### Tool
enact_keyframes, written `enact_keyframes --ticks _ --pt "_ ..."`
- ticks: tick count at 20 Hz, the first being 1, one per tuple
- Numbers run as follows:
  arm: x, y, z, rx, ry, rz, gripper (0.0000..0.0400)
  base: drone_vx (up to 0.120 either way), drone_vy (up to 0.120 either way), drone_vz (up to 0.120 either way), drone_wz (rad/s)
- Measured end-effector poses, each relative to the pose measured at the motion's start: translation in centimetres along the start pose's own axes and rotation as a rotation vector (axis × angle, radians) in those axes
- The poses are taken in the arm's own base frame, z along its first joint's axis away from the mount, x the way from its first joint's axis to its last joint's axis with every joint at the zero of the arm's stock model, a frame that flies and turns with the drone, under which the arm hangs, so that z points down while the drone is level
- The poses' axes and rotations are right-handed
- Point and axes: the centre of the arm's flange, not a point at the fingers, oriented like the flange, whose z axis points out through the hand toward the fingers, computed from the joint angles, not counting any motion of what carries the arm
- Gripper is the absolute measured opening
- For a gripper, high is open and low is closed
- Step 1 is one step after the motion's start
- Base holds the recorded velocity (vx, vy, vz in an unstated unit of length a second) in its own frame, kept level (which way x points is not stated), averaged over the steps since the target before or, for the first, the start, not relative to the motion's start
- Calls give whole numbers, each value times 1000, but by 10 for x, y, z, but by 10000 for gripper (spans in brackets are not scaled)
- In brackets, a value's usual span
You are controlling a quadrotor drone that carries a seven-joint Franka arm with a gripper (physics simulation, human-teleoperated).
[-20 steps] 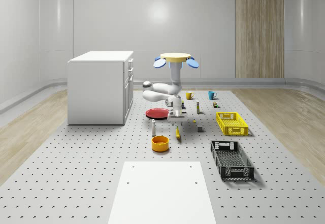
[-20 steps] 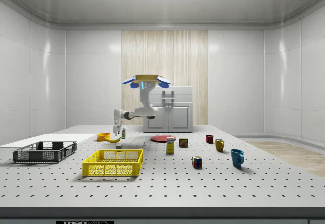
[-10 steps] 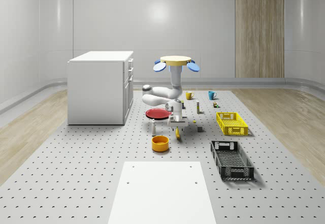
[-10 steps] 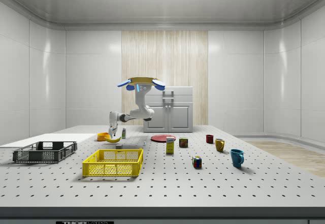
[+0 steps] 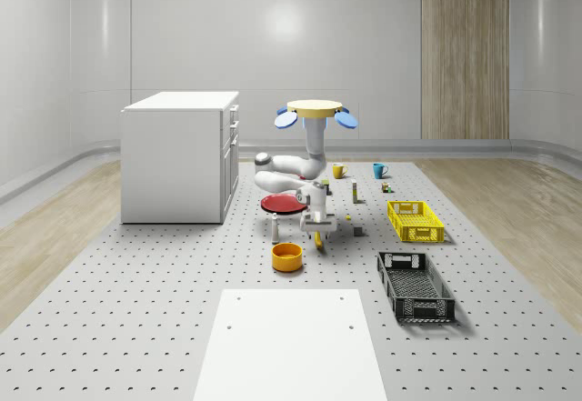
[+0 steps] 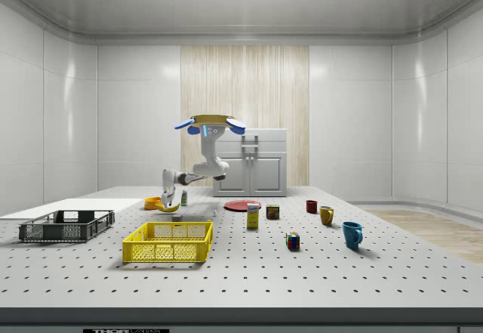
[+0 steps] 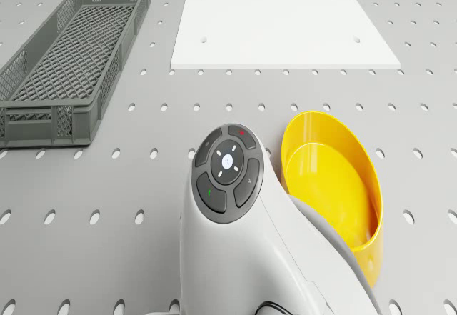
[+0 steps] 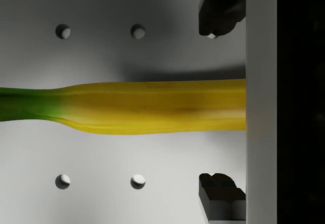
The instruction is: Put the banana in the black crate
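The banana (image 8: 152,107) lies flat on the perforated table, yellow with a green stem end. My gripper (image 8: 221,104) is open just above it, one dark fingertip (image 8: 221,10) on each side and apart from the peel. In the whole-scene view the gripper (image 5: 318,229) hangs low over the banana (image 5: 318,240), and the drone (image 5: 316,110) hovers above the table behind it. The black crate (image 5: 416,285) stands on the table toward that view's right, nearer the camera. The side view has the gripper (image 6: 166,200) over the banana (image 6: 168,208) and the black crate (image 6: 66,225) at the left.
A yellow bowl (image 7: 335,179) sits right beside the banana, and a small white bottle (image 5: 275,228) is close by. A red plate (image 5: 280,203), a yellow crate (image 5: 416,220), mugs, small boxes and a white cabinet (image 5: 182,155) also stand around. A white mat (image 5: 291,342) lies at the front.
The drone shifted slightly toward the side view's left, and the arm lowered the gripper down to the banana. The banana and crate have not moved.
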Motion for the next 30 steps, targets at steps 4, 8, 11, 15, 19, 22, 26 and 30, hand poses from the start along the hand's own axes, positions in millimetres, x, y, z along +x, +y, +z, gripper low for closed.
enact_keyframes --ticks 4,8,11,15,19,22,26,30 --pt "0 0 11 0 0 0 400 0 0 0 0" --pt "0 0 17 0 0 0 400 0 0 0 0" --pt "0 0 19 0 0 0 400 0 0 0 0" --pt "0 0 25 0 0 0 400 0 0 0 0" --pt "0 0 27 0 0 0 242 0 0 0 0" --pt "0 0 28 0 0 2 198 0 0 0 0" --pt "0 0 28 -2 4 24 197 0 0 0 0" --pt "0 0 17 -3 6 39 197 0 0 0 0"
